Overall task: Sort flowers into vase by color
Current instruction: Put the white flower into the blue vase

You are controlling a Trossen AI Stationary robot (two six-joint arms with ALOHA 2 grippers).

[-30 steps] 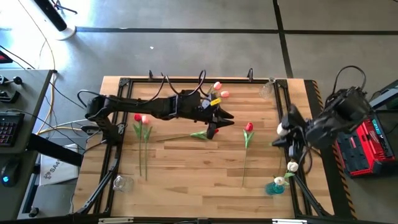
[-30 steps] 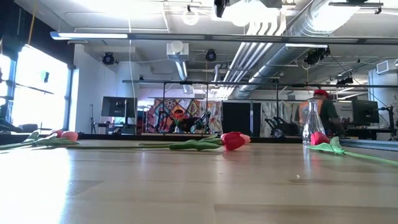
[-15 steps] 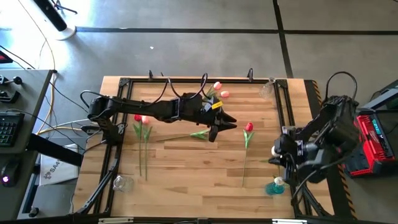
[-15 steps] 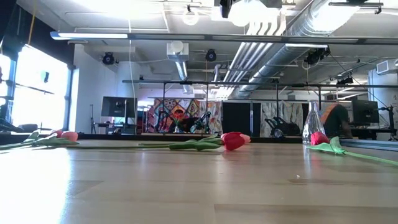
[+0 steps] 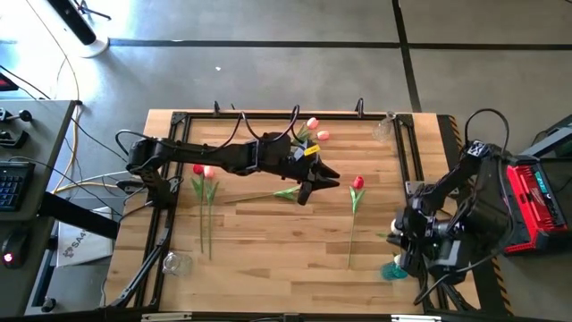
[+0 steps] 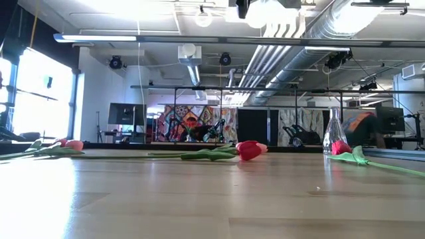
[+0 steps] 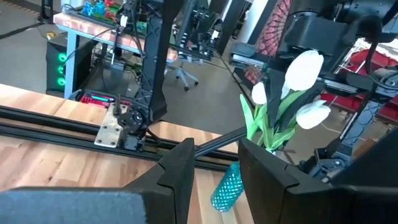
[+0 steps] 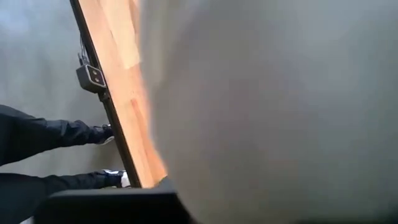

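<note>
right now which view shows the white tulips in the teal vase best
The left wrist view: the white tulips stand upright in the teal vase, heads and leaves clear. The high view shows the vase and only parts of the heads beside the right arm. The low view misses them; the right wrist view is blocked.

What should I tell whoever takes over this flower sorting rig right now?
Left tool: open, empty, over the table's middle, beside a loose tulip.
Right tool: over the teal vase at the near right corner.
Done: white tulips stand in the teal vase.
Left: two tulips lying at the left, two pink ones at the far edge, one red tulip right of centre, plus the loose one.
Two clear vases wait at opposite corners.
</note>
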